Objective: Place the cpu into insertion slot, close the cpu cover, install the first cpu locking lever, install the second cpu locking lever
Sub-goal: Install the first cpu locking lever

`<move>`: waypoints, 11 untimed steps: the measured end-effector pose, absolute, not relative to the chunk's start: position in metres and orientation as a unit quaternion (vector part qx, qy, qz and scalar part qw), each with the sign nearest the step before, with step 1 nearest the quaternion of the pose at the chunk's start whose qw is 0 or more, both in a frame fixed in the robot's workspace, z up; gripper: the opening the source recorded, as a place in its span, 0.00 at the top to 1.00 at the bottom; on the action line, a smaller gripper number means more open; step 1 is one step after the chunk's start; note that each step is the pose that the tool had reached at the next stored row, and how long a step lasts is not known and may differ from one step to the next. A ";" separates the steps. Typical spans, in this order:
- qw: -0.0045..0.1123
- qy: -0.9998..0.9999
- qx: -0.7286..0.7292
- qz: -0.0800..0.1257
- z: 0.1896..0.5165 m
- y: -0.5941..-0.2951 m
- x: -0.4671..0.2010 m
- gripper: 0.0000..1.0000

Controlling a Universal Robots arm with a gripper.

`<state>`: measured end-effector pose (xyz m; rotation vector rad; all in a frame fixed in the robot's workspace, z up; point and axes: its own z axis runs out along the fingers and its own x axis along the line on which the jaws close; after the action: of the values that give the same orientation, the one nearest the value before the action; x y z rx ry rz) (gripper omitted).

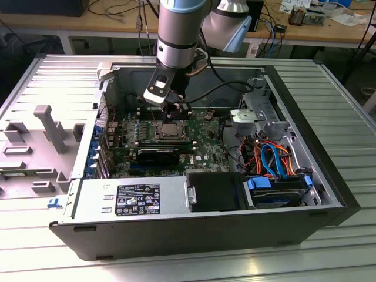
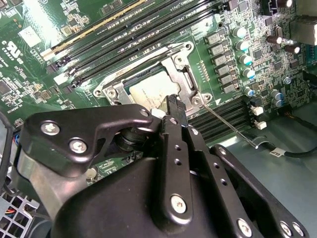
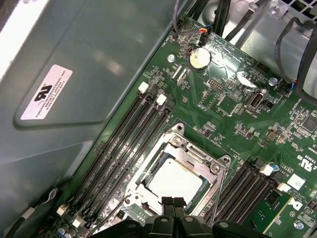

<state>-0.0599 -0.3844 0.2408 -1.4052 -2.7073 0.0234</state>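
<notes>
The cpu (image 3: 174, 181) lies flat in the insertion slot (image 3: 177, 130) on the green board, its silver top showing through the window of the cpu cover (image 3: 195, 156), which lies down over it. In the second wrist view the cpu (image 2: 148, 91) and cpu cover (image 2: 184, 64) show just beyond my gripper (image 2: 173, 102). My gripper (image 3: 173, 202) hangs at the socket's edge, fingertips together with nothing between them. One thin locking lever (image 2: 231, 125) sticks out from the socket corner over the memory slots. In the exterior view my gripper (image 1: 176, 111) hovers right above the cpu (image 1: 170, 130).
Long black memory slots (image 3: 133, 144) flank the socket on both sides. The case wall (image 3: 74, 74) rises close by. A power supply (image 1: 129, 200) and a drive bay with blue and orange cables (image 1: 273, 161) fill the case's front. A grey fixture (image 1: 50, 126) stands outside on the exterior view's left.
</notes>
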 end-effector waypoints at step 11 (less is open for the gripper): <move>0.046 -0.890 -0.454 0.008 0.241 -0.384 -0.060 0.89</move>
<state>-0.0599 -0.3844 0.2407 -1.3850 -2.7178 0.0244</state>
